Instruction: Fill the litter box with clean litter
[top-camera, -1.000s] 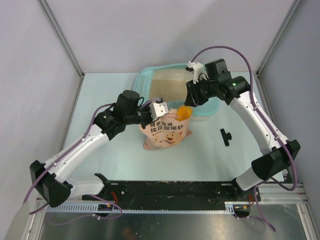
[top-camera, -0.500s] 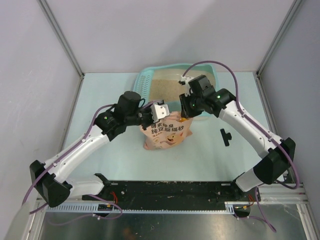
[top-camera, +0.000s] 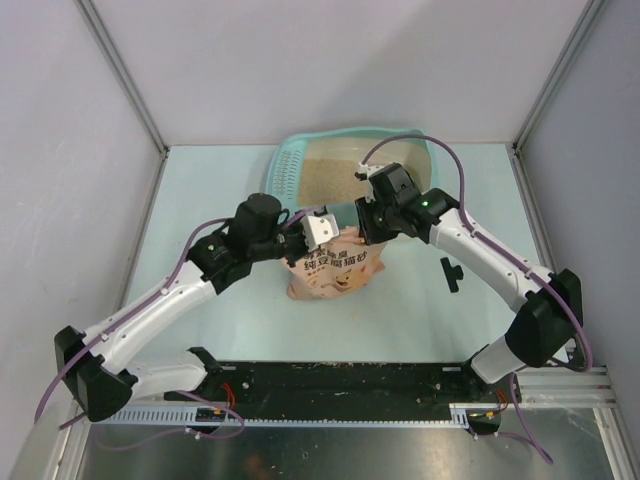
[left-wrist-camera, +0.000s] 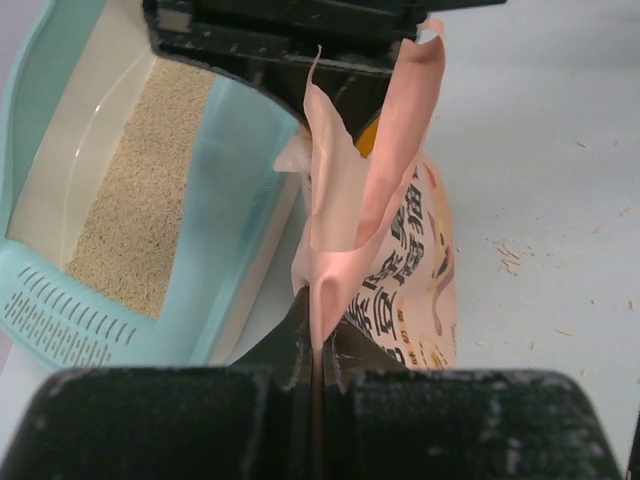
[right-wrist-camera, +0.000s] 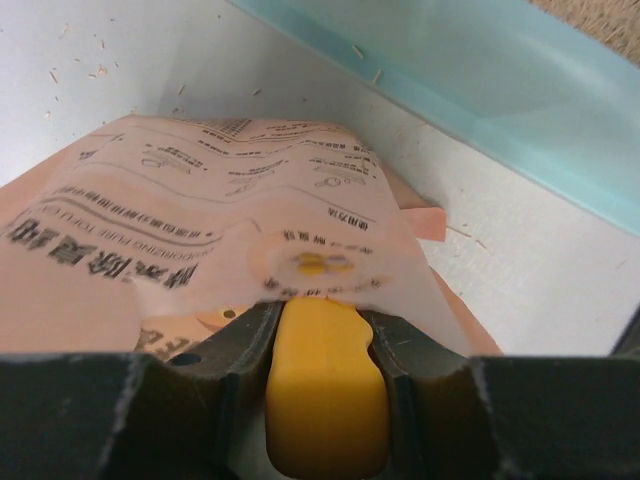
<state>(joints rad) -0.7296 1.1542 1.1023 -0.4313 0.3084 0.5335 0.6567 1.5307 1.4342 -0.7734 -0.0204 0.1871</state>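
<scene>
Litter box (top-camera: 330, 138) up first: sat just beyond both grippers, long side toward them, slotted grid (top-camera: 289, 178) at the end past the left one. Carried a bed of clean litter (top-camera: 330, 172), beige and fine, across its floor.

Over to the left gripper (left-wrist-camera: 318, 350): pinched tight on the pink bag (left-wrist-camera: 410, 270), jaws closed to a sliver with only the thin film of the top edge between them. Held that edge upright, bag mouth gaping ahead of the fingers. Had the teal wall just to the left of the pinched film, close beside the bag, with the litter lying beyond it.

Now the right gripper (right-wrist-camera: 322, 340): closed partway round the handle of the orange scoop (right-wrist-camera: 322, 400), one finger pressed on each side. Pointed down at the bag's mouth from the opposite side, almost nose to nose with the left gripper. Could not tell how far the scoop's bowl reached in: hidden under the bag's pale flap, just a blurred yellow patch through it. Faced the printed side of the bag straight ahead and below, the box wall up and to the right beyond that.

Further out, spotted stray grains on the table (top-camera: 200, 200) around the bag, plus a small black part (top-camera: 452, 272) lying inside the bend of the right arm, well apart from bag and box.
</scene>
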